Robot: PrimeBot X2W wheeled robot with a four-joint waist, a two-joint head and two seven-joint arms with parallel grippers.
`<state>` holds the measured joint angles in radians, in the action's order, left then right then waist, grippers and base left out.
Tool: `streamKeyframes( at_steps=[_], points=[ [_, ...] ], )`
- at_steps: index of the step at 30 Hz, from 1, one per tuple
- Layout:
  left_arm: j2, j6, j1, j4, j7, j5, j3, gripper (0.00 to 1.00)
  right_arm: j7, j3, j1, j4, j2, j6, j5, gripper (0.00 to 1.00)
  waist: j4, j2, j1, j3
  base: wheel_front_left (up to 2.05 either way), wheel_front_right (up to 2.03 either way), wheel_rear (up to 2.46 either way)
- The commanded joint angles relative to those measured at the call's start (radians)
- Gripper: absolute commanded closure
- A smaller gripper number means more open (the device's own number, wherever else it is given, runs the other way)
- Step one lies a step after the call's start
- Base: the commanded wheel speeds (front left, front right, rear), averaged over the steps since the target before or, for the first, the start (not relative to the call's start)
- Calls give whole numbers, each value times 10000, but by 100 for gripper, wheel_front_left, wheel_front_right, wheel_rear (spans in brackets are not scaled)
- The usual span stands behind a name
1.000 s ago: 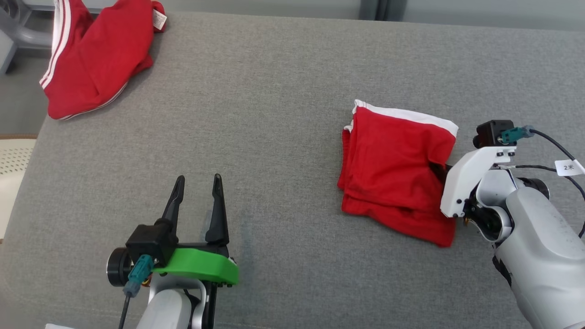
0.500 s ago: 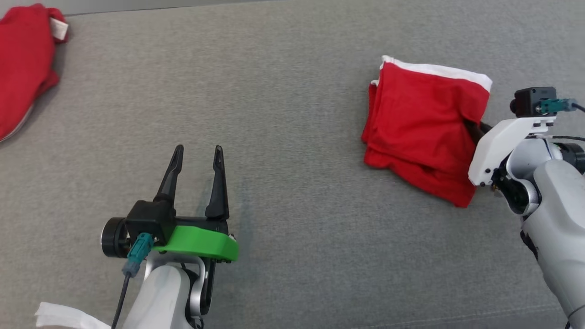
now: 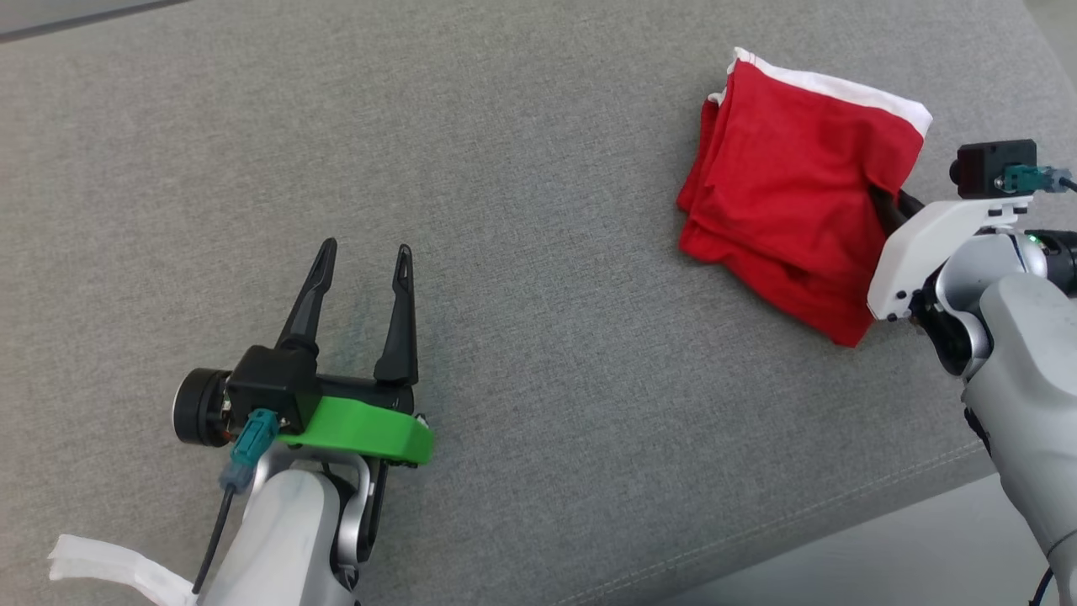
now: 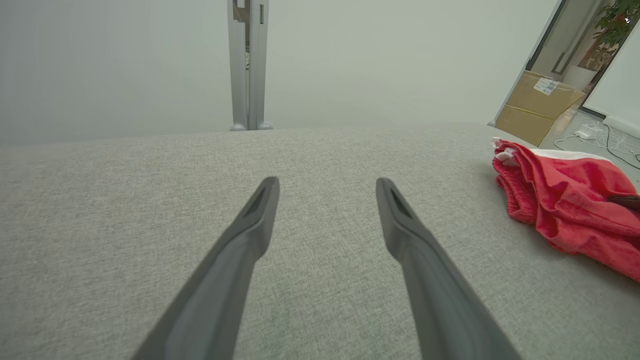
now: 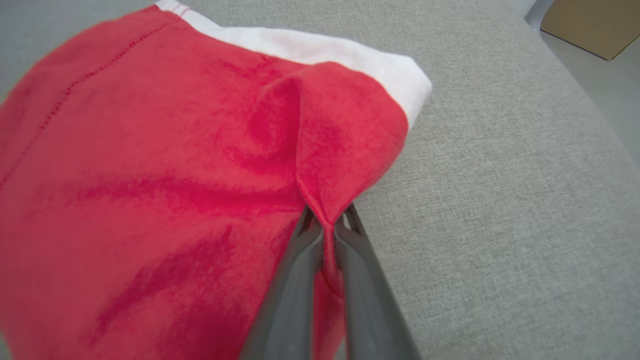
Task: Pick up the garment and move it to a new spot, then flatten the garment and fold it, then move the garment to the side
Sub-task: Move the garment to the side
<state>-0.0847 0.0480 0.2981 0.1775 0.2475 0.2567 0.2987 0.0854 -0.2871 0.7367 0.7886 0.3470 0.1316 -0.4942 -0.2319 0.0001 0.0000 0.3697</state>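
Note:
The garment (image 3: 791, 194) is red with a white band, folded into a rough square at the upper right of the grey surface. My right gripper (image 3: 883, 202) is shut on its right edge. The right wrist view shows the fingers (image 5: 300, 280) pinching a pleat of the red garment (image 5: 150, 175). My left gripper (image 3: 363, 252) stands open at the lower left, well away from the cloth, with nothing between its fingers. In the left wrist view the left gripper (image 4: 325, 185) points across bare fabric, and the garment (image 4: 565, 205) lies off to the right.
The grey upholstered surface (image 3: 522, 168) ends at a seamed front edge (image 3: 841, 513) at the lower right, with pale floor beyond. A white strip (image 3: 109, 568) lies at the lower left. A cardboard box (image 4: 540, 105) stands past the far edge.
The head camera has swung right and down, so the whole picture shifted. My right gripper has closed on the garment's right edge. The left gripper has stayed open.

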Motion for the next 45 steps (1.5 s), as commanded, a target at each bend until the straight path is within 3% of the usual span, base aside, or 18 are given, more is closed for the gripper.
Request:
streamKeyframes(
  at_steps=[1,7,19,25,27,28,36,45],
  points=[
    [-153,12,177,-97,-47,-42,16,0,-115,-71,320,133,23,-17,158,100,-244,-1,0,359,0,0,0],
    [-274,118,153,-764,-284,-106,52,0,-314,-133,1354,962,525,-17,610,100,222,-1,0,626,0,0,0],
    [-415,368,-105,-1883,-595,-242,203,0,-650,-18,3484,2584,2382,-19,1669,100,1379,-1,0,1388,0,0,0],
    [-479,413,-156,-2094,-614,-259,245,0,-979,166,4297,3385,2726,-19,2223,100,1586,-1,0,1674,0,0,0],
    [-480,433,-146,-2128,-605,-268,260,0,-1405,131,4453,3547,2741,-19,2683,55,1595,-1,0,1727,0,0,0],
    [-479,443,-126,-2141,-614,-272,277,0,-1646,156,4567,3663,2824,-19,2889,0,1608,-1,0,1766,0,0,0],
    [-515,489,-16,-1976,-543,-157,267,0,-2663,614,4815,4346,2154,-17,3601,0,1511,-1,0,1602,0,0,0],
    [-411,377,127,-1232,-290,231,84,0,-3263,323,4280,4154,1196,-19,3205,0,1438,-1,0,577,0,0,0]
  ],
)
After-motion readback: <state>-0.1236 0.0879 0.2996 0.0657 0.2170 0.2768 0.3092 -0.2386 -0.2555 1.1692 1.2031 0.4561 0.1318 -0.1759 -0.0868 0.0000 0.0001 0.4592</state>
